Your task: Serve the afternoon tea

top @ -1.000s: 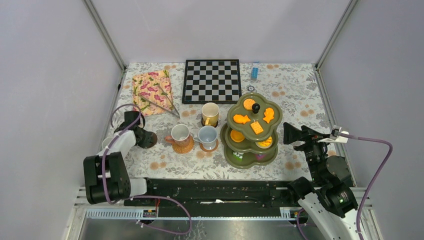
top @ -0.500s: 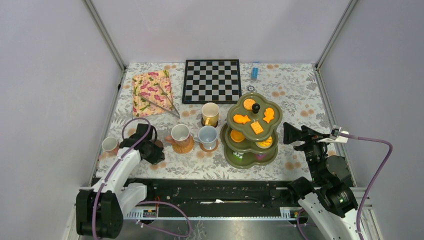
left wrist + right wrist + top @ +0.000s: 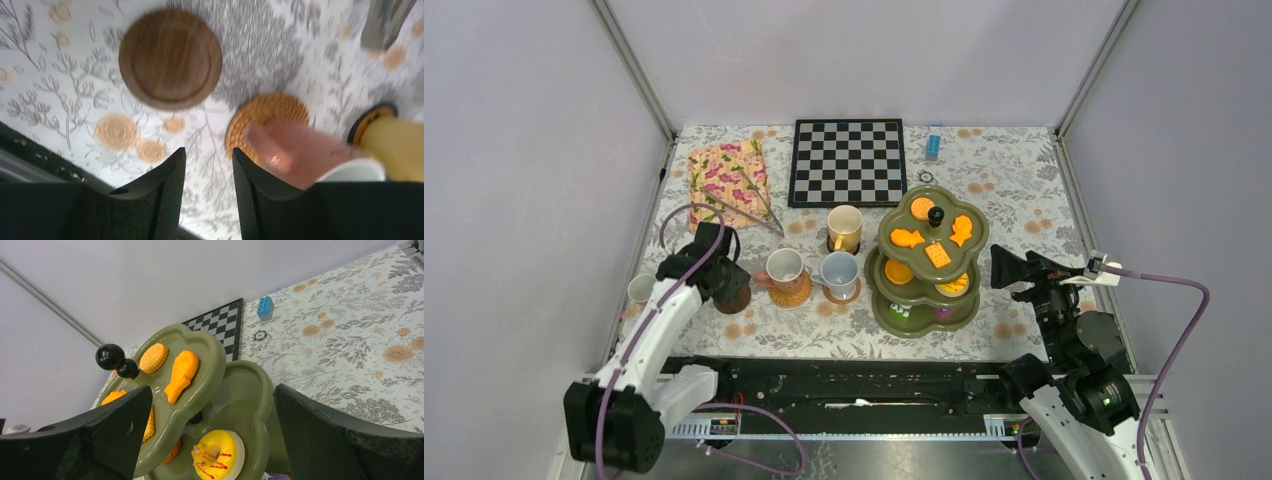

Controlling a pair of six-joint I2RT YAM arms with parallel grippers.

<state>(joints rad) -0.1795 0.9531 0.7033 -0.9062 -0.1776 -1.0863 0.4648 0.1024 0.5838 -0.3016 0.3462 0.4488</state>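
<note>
Hovering over the table [image 3: 1024,190], the left pincer [image 3: 209,156] has its fingers a little apart and holds nothing. A round brown coaster [image 3: 170,58] lies bare near it. The right pincer [image 3: 212,390] is spread wide, just beside the green stand [image 3: 200,365] with orange biscuits [image 3: 153,358].

Three mugs [image 3: 838,268] are set on coasters [image 3: 792,292] just left of the stand [image 3: 924,325]; the chessboard [image 3: 846,161] is laid behind it, the floral cloth farther left.
</note>
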